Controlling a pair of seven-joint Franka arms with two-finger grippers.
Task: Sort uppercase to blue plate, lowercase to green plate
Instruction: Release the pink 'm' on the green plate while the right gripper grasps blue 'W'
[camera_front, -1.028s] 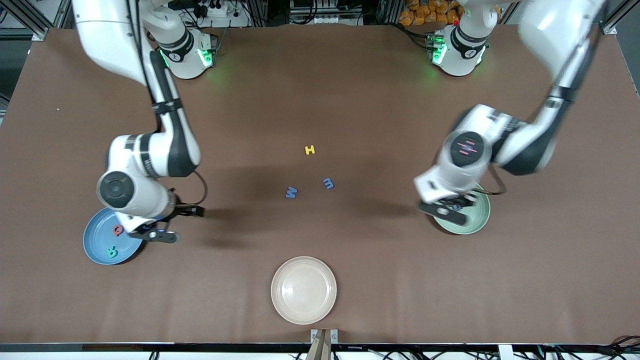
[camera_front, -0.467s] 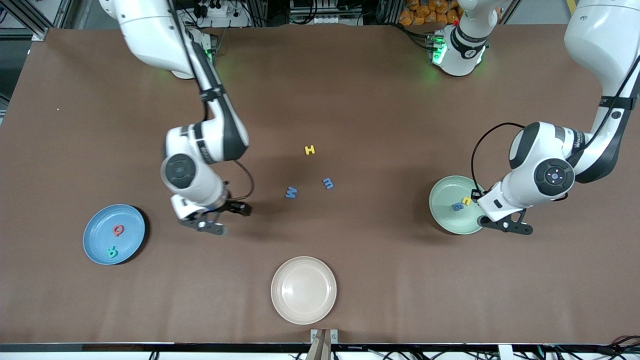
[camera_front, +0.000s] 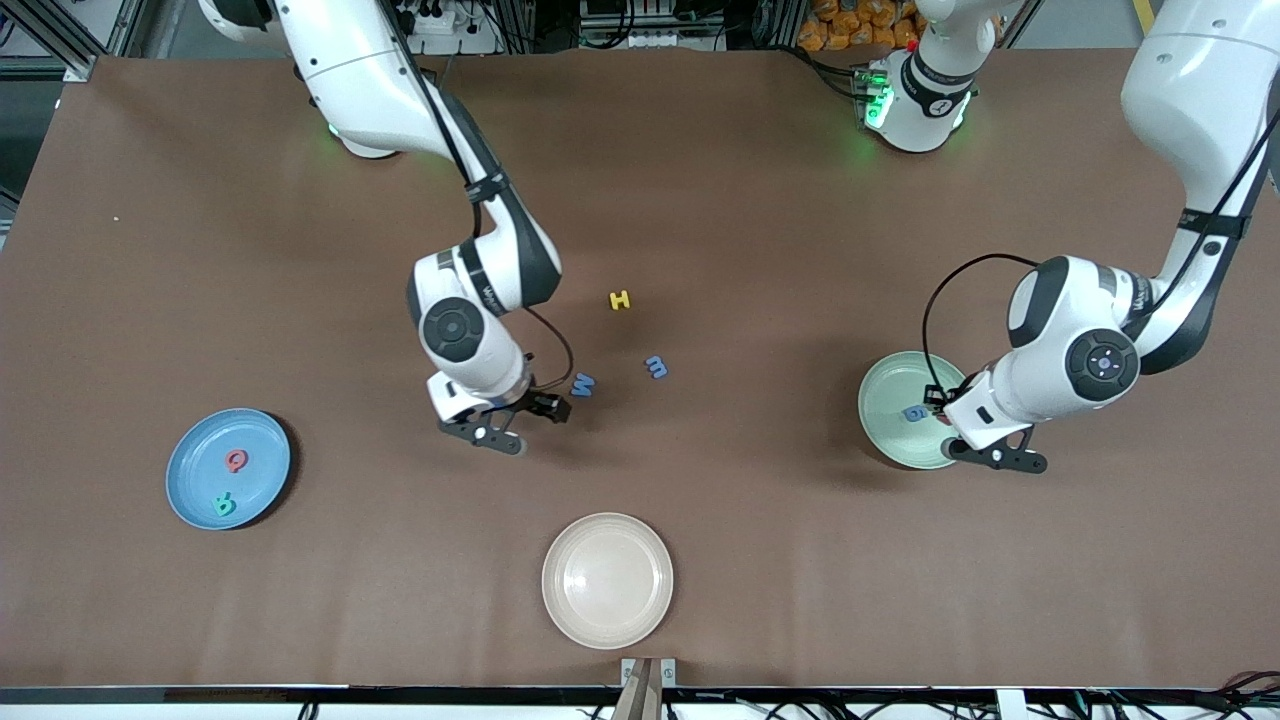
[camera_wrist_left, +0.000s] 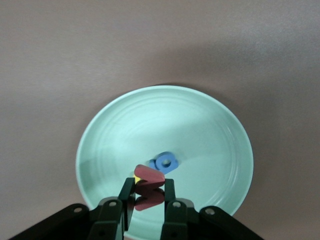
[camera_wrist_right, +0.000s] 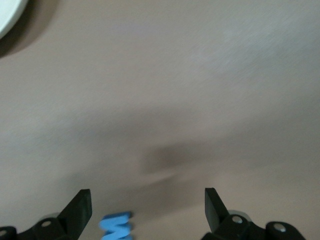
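"Blue plate (camera_front: 200, 445) first, at the right arm's end of the table: what's on it?"

"Two capitals, the red Q (camera_front: 236, 460) and the teal R (camera_front: 224, 504). A second ago the right gripper (camera_front: 520, 422) hung over that plate. Now it has swung to mid-table and sits low, jaws spread wide and empty, just beside the blue M (camera_front: 583, 384). Its wrist view shows the letter flat on the brown cloth by one finger, not yet between the two."

"So the M looks like the next pick?"

"I'd say so. It's small, thick foam. The gripper needs to shift until it straddles the letter. The yellow H (camera_front: 620, 299) lies farther from the front camera and the blue m (camera_front: 656, 367) is near the M, both untouched. The cream plate (camera_front: 575, 545) holds nothing (it isn't part of the sort)."

"And the green plate (camera_front: 890, 400)?"

"The blue g (camera_front: 914, 412) lies in it. The left gripper (camera_front: 985, 455) drifted off the plate half a second ago and is back over its rim, fingers pinched on the red w (camera_wrist_left: 148, 175), which is clear of the plate. A yellow sliver shows past the w, probably the yellow letter (camera_wrist_left: 136, 178), though it's mostly hidden."

"What's left, then?"

"Drop the w, then M and H to blue, m to green."
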